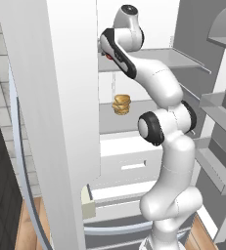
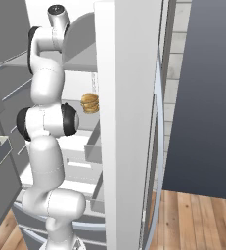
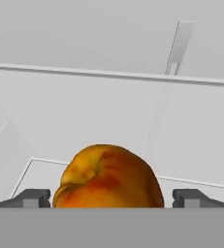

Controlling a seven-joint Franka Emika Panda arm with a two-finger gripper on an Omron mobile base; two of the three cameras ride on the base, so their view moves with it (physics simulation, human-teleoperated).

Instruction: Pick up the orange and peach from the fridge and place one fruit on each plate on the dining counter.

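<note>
peach [image 3: 108, 177] | on fridge [image 1: 148, 58] shelf, between fingertips [image 3: 33, 197] | gripper [image 3: 111, 198] spread apart, contact unclear

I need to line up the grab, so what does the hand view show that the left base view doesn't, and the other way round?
Hand view: the peach close up, between the two fingers, which stand apart on either side of it. Left base view: the arm reaching into the fridge, a tan layered stack on a lower shelf, and the white drawer fronts. Both show the fridge's white interior.
</note>
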